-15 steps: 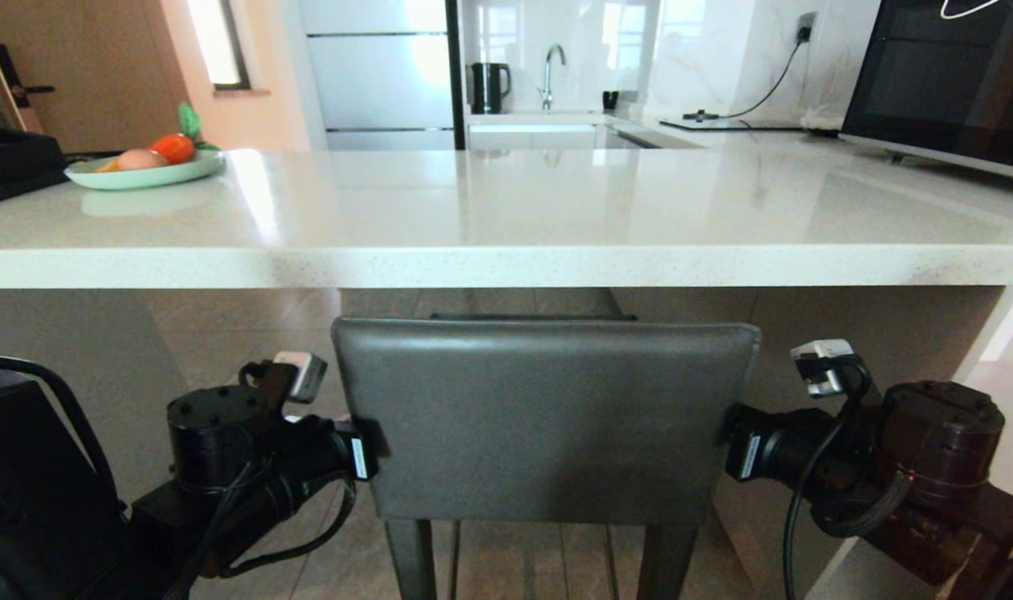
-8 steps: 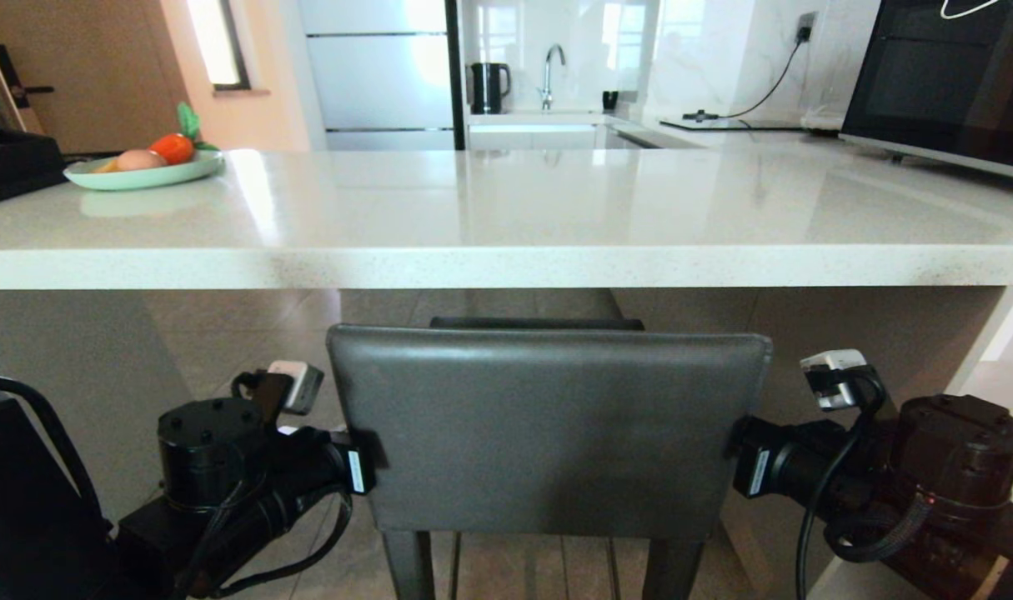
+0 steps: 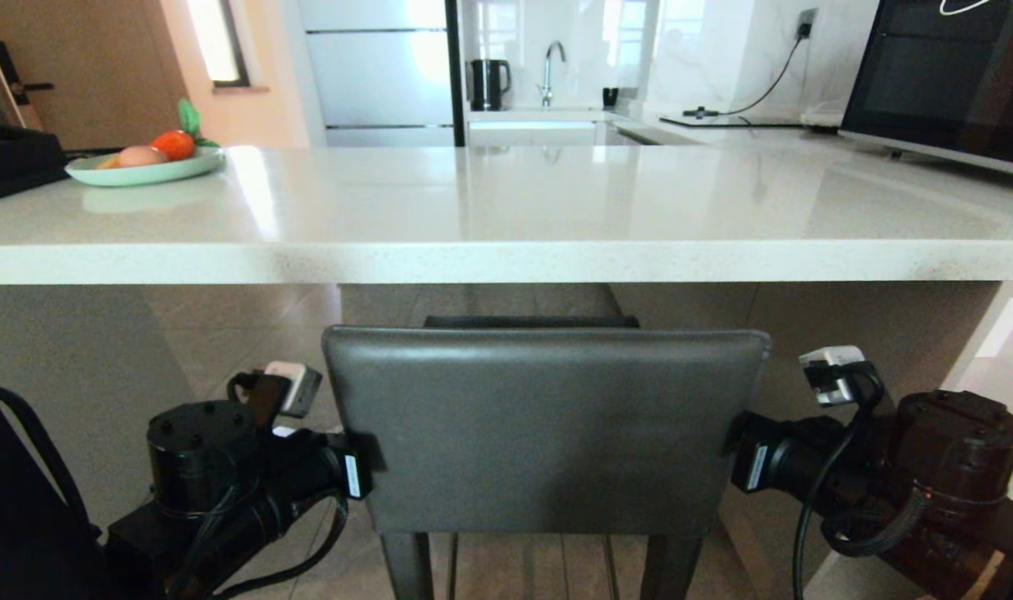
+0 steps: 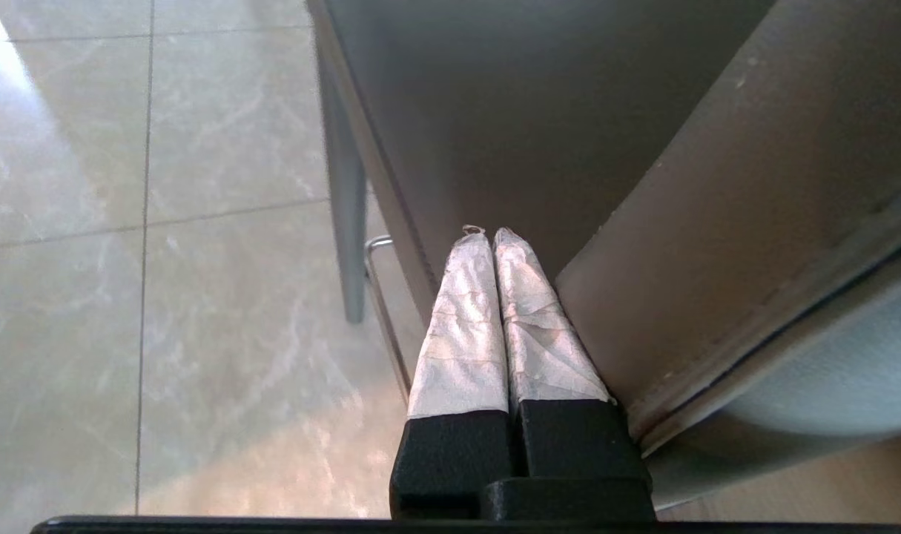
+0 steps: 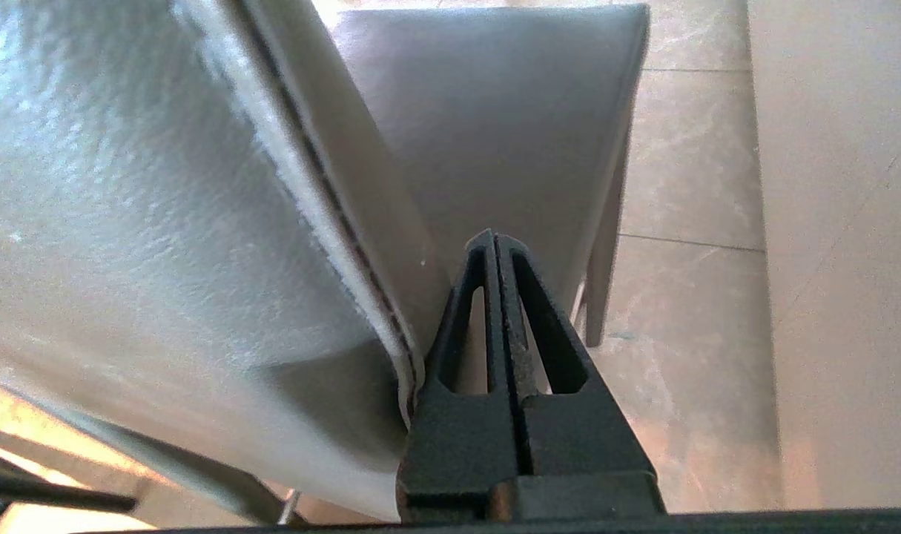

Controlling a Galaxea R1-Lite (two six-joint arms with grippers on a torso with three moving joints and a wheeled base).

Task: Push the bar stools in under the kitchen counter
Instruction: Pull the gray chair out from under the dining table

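Below the kitchen counter (image 3: 506, 258), the grey bar stool (image 3: 544, 429) stands centred.
Left gripper (image 4: 487, 233) and right gripper (image 5: 492, 237), fingers pressed together (holding nothing), flank its backrest edges.

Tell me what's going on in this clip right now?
The robot faces the kitchen counter with the grey bar stool between its arms. The left gripper and right gripper, both shut, press flat against the two sides of the stool's back. The back stands just in front of the counter edge, below its top.
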